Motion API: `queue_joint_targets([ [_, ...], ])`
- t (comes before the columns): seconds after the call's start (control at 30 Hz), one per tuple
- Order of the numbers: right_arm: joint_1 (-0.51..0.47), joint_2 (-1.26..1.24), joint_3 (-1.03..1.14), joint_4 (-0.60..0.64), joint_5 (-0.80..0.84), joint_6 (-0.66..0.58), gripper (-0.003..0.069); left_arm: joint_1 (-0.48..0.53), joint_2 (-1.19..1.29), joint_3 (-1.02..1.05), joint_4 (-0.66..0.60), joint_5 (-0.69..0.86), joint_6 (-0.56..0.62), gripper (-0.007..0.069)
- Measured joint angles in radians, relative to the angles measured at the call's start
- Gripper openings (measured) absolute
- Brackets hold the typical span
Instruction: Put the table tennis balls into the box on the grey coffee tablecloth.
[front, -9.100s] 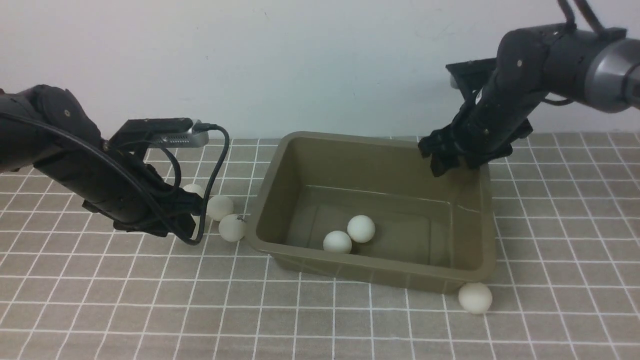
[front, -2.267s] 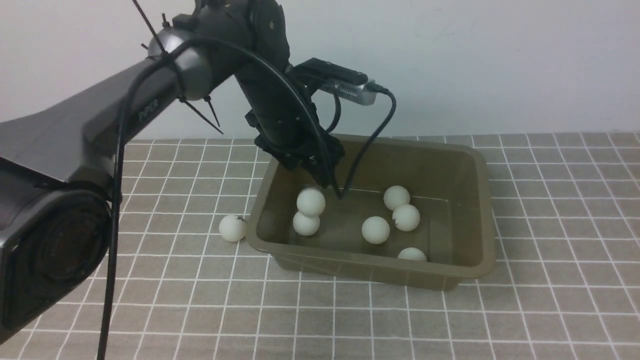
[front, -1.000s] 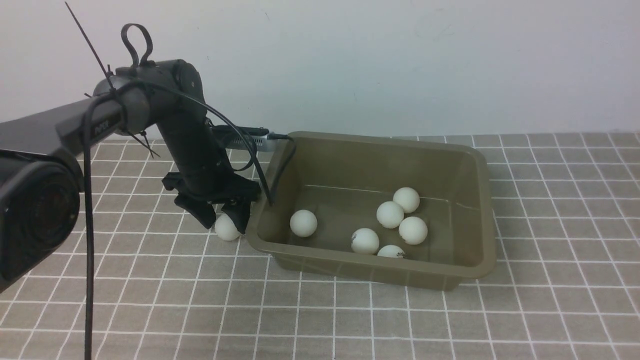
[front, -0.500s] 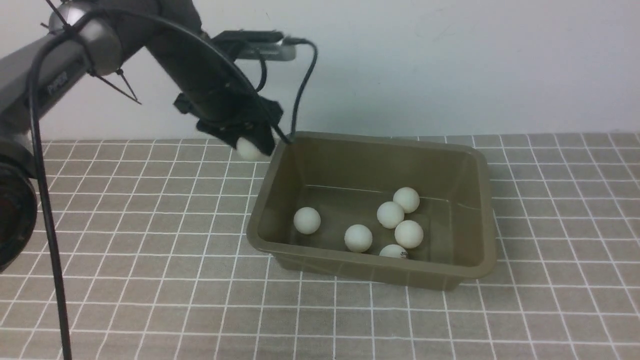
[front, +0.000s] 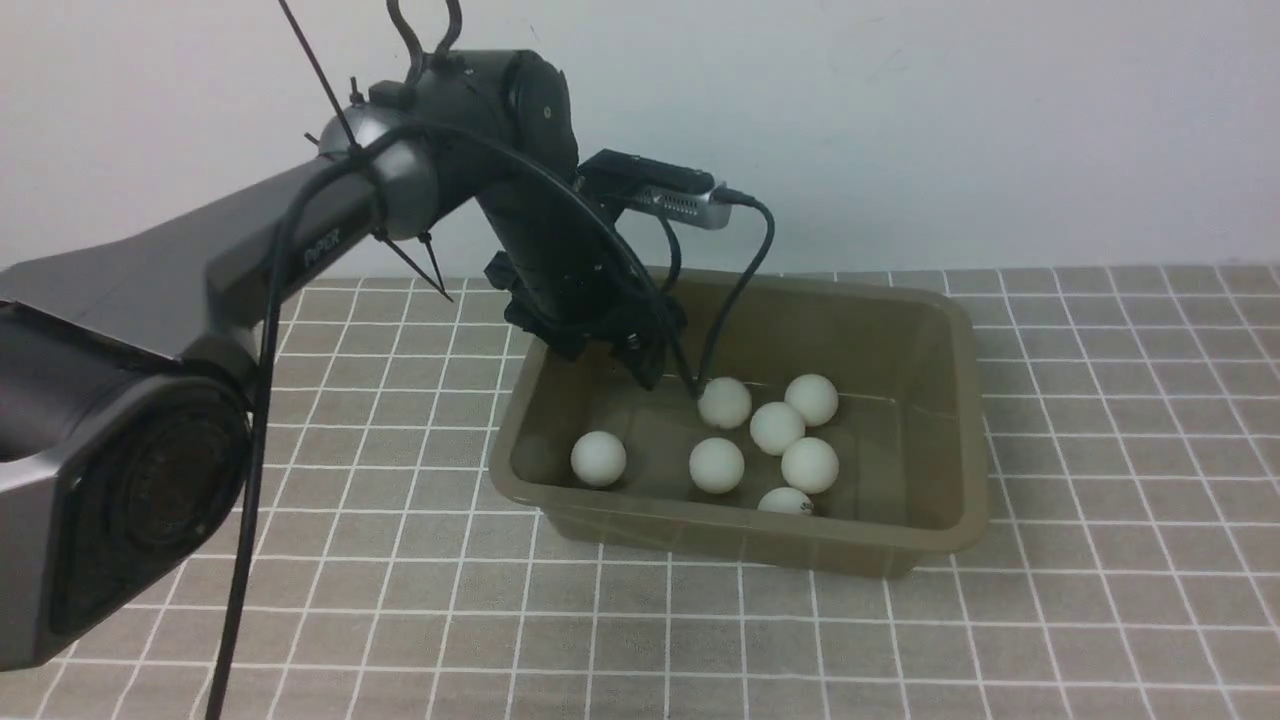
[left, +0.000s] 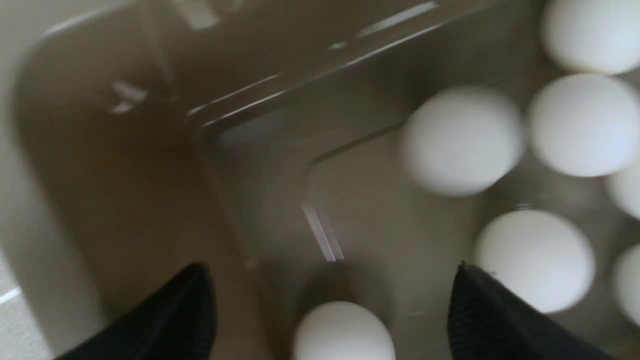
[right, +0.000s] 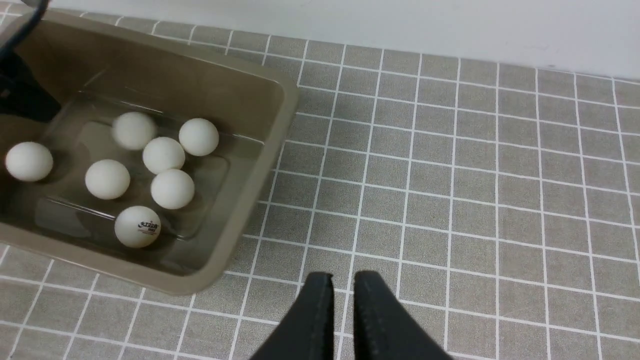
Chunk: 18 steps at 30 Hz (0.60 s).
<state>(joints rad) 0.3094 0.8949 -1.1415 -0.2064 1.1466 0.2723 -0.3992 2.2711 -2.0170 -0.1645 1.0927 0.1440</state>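
Over far-left corner of box (front: 930, 545), left hand (front: 645, 372) hangs released, empty. Loose ball (front: 724, 402) sits just right of it. All seven table tennis balls (front: 780, 428) lie inside; half a second ago hand gripped one. Right hand (right: 342, 287) clenched, empty.

Left end effector (left: 330, 267) spread wide — right end effector (right: 344, 275) closed.

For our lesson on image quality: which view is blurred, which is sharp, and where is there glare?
Left wrist view: smeared throughout, balls soft-edged, glare streaks on the box. Right wrist view: sharpest, the printed ball readable, only one plain ball smeared. Front view: mostly crisp, a thin glare line on the box floor.
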Motion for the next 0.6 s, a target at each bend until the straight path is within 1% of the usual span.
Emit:
queue_joint_targets([
  [0.07,0.0,0.0,0.0,0.0,0.0,0.0,0.0055,0.006,0.01,0.0,0.033,0.01,-0.027,0.0486],
  [0.1,0.0,0.0,0.0,0.0,0.0,0.0,0.0055,0.011,0.018,0.0,0.057,0.022,-0.043,0.0435],
  [0.2,0.0,0.0,0.0,0.0,-0.001,0.0,0.0055,0.029,0.028,0.0,0.13,0.06,-0.061,0.0232],
  [0.3,0.0,0.0,0.0,0.0,-0.001,0.0,0.0055,0.039,0.018,0.0,0.183,0.065,-0.062,0.0057],
  [0.37,0.0,0.0,0.0,0.0,-0.001,0.0,0.0055,0.041,0.005,0.0,0.221,0.075,-0.061,0.0013],
  [0.4,0.0,0.0,0.0,0.0,-0.001,0.0,0.0055,0.041,-0.001,0.0,0.243,0.079,-0.061,0.0005],
  [0.53,0.0,0.0,0.0,0.0,-0.001,0.0,0.0055,0.047,-0.016,0.0,0.318,0.093,-0.064,-0.0005],
  [0.6,0.0,0.0,0.0,0.0,-0.001,0.0,0.0055,0.059,-0.02,0.0,0.333,0.107,-0.067,-0.0005],
])
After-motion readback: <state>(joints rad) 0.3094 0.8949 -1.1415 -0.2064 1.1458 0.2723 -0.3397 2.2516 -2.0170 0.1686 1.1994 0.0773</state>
